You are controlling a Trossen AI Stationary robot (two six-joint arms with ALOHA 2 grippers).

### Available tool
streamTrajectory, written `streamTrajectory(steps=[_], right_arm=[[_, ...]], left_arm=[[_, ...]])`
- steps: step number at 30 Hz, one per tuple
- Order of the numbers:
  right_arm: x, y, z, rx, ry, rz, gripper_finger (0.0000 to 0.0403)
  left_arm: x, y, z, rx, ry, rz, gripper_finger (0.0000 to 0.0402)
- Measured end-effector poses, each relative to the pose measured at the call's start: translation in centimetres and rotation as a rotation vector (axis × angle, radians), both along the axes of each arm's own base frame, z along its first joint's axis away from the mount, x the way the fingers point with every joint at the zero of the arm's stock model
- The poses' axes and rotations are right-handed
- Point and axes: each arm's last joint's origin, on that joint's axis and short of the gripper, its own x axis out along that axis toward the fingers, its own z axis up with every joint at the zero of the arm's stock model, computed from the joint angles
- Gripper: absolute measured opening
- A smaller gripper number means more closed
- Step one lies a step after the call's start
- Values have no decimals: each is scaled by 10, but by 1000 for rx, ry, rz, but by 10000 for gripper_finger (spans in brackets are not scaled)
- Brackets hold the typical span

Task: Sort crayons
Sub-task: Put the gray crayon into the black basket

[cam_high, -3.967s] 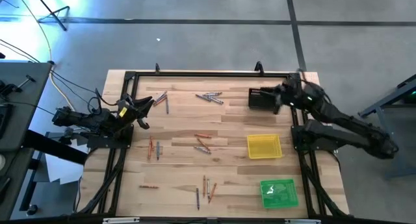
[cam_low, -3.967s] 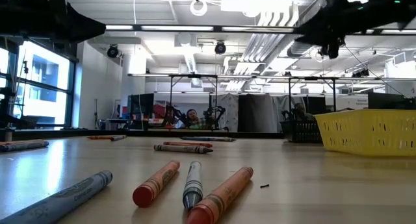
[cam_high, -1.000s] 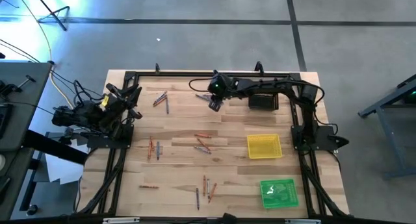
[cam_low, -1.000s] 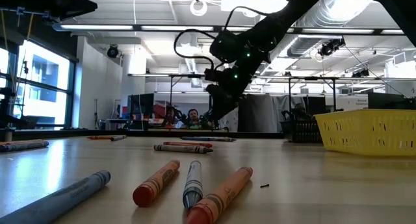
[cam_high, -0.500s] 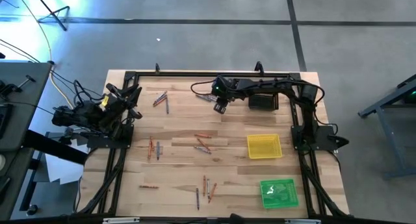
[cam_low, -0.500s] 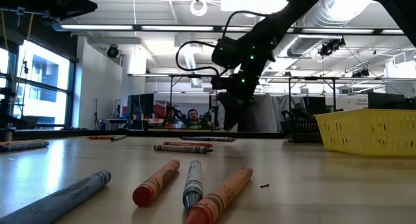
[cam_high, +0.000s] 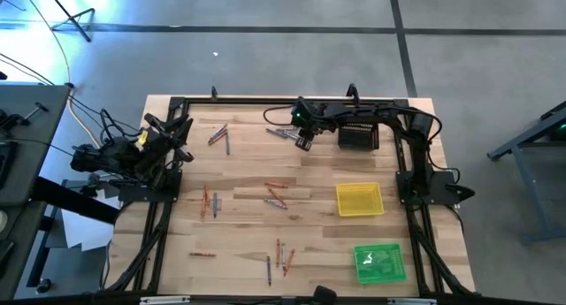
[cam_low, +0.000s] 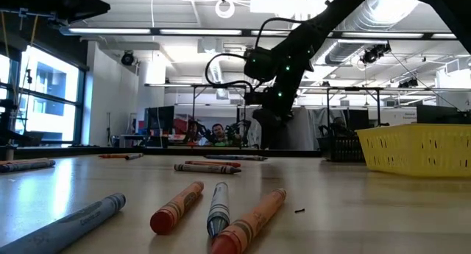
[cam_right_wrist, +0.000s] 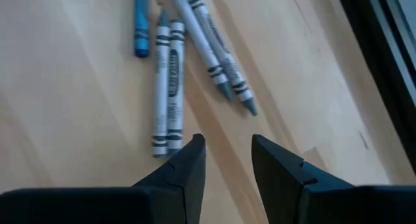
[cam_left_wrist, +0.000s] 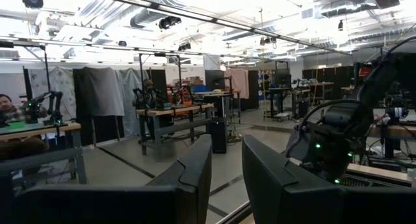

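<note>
1. Left gripper [cam_high: 181,128] parked at the table's nine o'clock edge, arm folded, fingers [cam_left_wrist: 195,169] parted, nothing between them.
2. Crayons [cam_high: 276,195], thin orange-red and grey sticks, lie scattered in small clusters across the wood.
3. Right gripper [cam_high: 303,143] reaches toward twelve o'clock, jaws apart and empty, over the grey crayons [cam_right_wrist: 170,81].

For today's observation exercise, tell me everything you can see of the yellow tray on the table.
The yellow tray is a small square basket, plastic by its look, with perforated, mesh-like walls and a thicker rim. It sits upright and flat on the wooden table, on the right arm's side, between the black tray and the green tray. It appears empty. No gripper or crayon touches it.
</note>
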Motion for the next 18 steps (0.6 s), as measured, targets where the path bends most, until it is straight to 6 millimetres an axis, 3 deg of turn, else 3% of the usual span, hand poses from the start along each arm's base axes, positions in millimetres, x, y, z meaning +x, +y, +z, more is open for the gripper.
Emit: streamTrajectory(steps=[6, 18], right_arm=[[-1, -2, 0, 25, -18, 6, 118], [9, 12, -4, 52, -44, 37, 118]], left_arm=[[0, 0, 0, 9, 8, 3, 74], [0, 0, 0, 10, 10, 4, 74]])
